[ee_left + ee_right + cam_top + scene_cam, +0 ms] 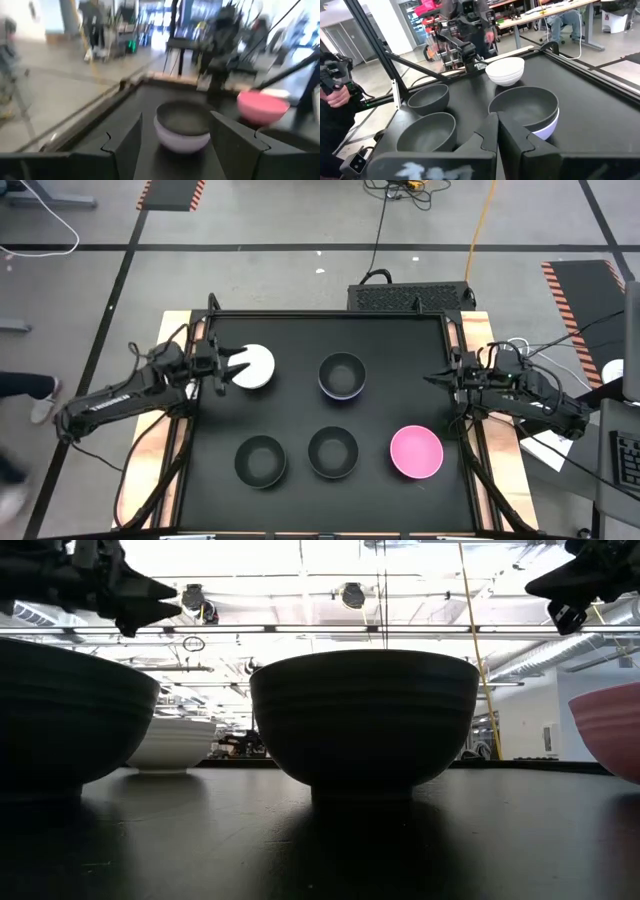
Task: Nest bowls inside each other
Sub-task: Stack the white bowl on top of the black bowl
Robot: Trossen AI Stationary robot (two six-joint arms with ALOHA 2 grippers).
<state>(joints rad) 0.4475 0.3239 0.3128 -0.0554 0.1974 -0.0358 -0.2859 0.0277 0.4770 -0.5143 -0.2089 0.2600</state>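
Nearest me two black bowls [260,459] and a pink bowl [416,452] sit empty, farther a black bowl nested in the lavender bowl [342,376], then the white bowl [255,366] beside my left gripper [229,366], fingers parted and empty, my right gripper [437,379] shut on nothing.

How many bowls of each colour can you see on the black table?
Black round plastic bowls: 3, and one nested inside the lavender bowl
White round plastic bowl: 1
Lavender round plastic bowl: 1
Pink round plastic bowl: 1
Total: 6 bowls
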